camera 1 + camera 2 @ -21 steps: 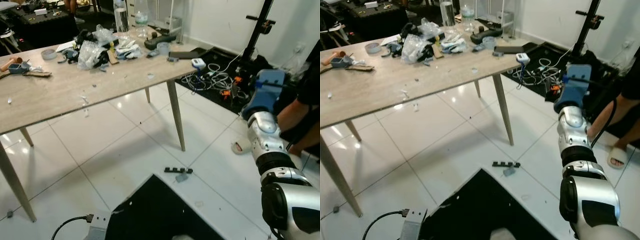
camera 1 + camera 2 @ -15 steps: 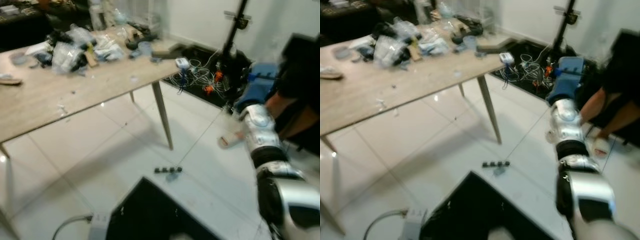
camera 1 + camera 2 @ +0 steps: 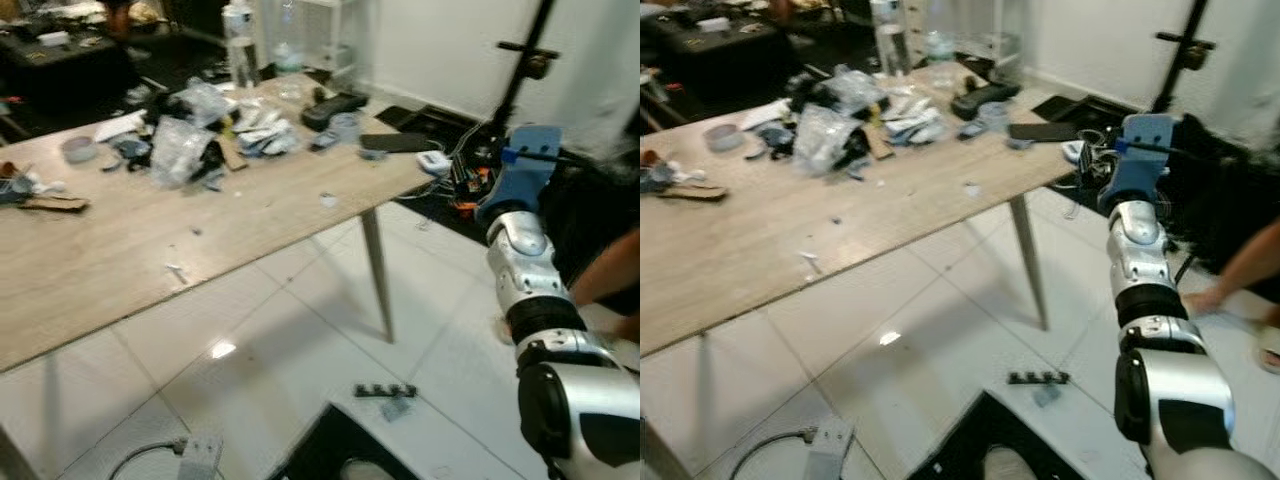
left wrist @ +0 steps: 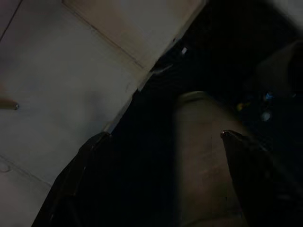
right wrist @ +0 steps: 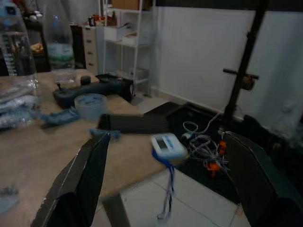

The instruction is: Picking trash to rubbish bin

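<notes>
- Wood-topped counter on slim tapered legs fills the upper left and centre of the head views, slanting from the lower left edge toward the upper middle.
- White glossy floor tiles occupy the lower centre; a dark mat shows at the bottom edge.
- Silver right arm rises along the right side of the head views and ends in a blue wrist block at upper right, level with the counter's far corner.
- Right gripper, wrist view: the two black fingers stand wide apart, one at each side of the frame, with nothing between them; beyond them lies the counter's far end.
- Left gripper, wrist view, very dark: fingers likewise spread wide and empty, over the dark mat and pale floor.
- Person's lower leg at the right edge of the right eye view, the foot low on the floor.
- Trash pile of crumpled clear plastic wrappers and scraps, upper centre-left on the counter, well apart from both grippers.
- Clear bottles at the top centre, behind the pile.
- Black flat device and white handheld meter at the counter's far corner; tape roll near them.
- Cable tangle on the floor beyond the corner.
- Small black strip on the tiles, lower centre-right.
</notes>
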Controlling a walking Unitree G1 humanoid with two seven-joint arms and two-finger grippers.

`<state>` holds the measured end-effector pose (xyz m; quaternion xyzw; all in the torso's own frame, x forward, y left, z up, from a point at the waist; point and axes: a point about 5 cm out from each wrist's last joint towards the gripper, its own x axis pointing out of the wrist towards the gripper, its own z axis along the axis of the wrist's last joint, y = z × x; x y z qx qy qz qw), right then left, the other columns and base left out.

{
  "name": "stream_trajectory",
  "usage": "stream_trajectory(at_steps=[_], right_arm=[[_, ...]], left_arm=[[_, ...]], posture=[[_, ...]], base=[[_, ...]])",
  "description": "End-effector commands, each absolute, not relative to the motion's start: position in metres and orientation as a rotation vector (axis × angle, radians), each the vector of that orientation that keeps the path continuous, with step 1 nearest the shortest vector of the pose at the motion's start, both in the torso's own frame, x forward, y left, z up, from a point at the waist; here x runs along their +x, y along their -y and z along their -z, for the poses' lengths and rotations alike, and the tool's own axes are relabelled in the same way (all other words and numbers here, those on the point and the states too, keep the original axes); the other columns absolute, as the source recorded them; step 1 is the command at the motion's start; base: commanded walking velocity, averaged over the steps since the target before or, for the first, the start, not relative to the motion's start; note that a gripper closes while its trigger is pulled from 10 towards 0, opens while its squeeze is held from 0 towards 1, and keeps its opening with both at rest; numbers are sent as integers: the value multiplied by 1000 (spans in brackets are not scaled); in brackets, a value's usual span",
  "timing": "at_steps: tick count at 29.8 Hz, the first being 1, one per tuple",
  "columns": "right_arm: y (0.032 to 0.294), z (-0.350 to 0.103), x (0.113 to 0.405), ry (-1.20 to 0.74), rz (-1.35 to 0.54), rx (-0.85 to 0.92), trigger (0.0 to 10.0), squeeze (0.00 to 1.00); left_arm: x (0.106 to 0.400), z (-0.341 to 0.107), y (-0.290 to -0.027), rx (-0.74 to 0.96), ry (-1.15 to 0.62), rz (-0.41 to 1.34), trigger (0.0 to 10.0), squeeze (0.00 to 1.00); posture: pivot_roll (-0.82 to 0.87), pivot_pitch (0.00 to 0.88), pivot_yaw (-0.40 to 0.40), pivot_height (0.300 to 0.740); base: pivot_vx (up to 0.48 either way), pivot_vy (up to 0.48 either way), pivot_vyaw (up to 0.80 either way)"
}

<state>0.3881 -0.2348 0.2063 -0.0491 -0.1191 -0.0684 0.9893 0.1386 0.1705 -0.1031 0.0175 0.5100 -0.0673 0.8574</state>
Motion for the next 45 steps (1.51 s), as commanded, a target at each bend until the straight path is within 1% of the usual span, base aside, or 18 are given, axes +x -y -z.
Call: stream_trajectory(at_steps=[1, 12, 13, 15, 19, 27, 41, 45], right_arm=[[231, -211, 389, 255, 128, -99, 10000, 0], [230, -205, 388, 224, 110, -131, 10000, 0], [229, -202, 387, 214, 104, -134, 10000, 0], [229, -201, 387, 211, 103, -135, 10000, 0], [230, -200, 387, 208, 106, -135, 10000, 0], [238, -201, 386, 194, 129, -151, 10000, 0], [237, -200, 385, 181, 122, -180, 10000, 0], [237, -197, 385, 165, 116, -195, 10000, 0]], left_arm=[[134, 104, -173, 28, -1086, 131, 10000, 0], [134, 105, -169, 22, -1089, 148, 10000, 0], [133, 105, -170, -1, -1093, 117, 10000, 0], [134, 105, -169, -28, -1090, 121, 10000, 0], [132, 106, -167, -16, -1105, 160, 10000, 0], [133, 105, -167, -24, -1101, 159, 10000, 0], [133, 105, -167, -24, -1100, 161, 10000, 0], [133, 105, -168, -24, -1097, 144, 10000, 0]], posture=[[-200, 20, 40, 740], [-205, 29, 45, 740], [-207, 32, 50, 740], [-206, 32, 50, 740], [-206, 31, 52, 740], [-209, 34, 57, 740], [-208, 36, 59, 740], [-206, 37, 60, 740]], base=[[420, 0, 0], [415, 0, 0], [0, 0, 0], [0, 0, 0], [0, 0, 0], [0, -472, 0], [0, -470, 0], [0, 0, 0]])
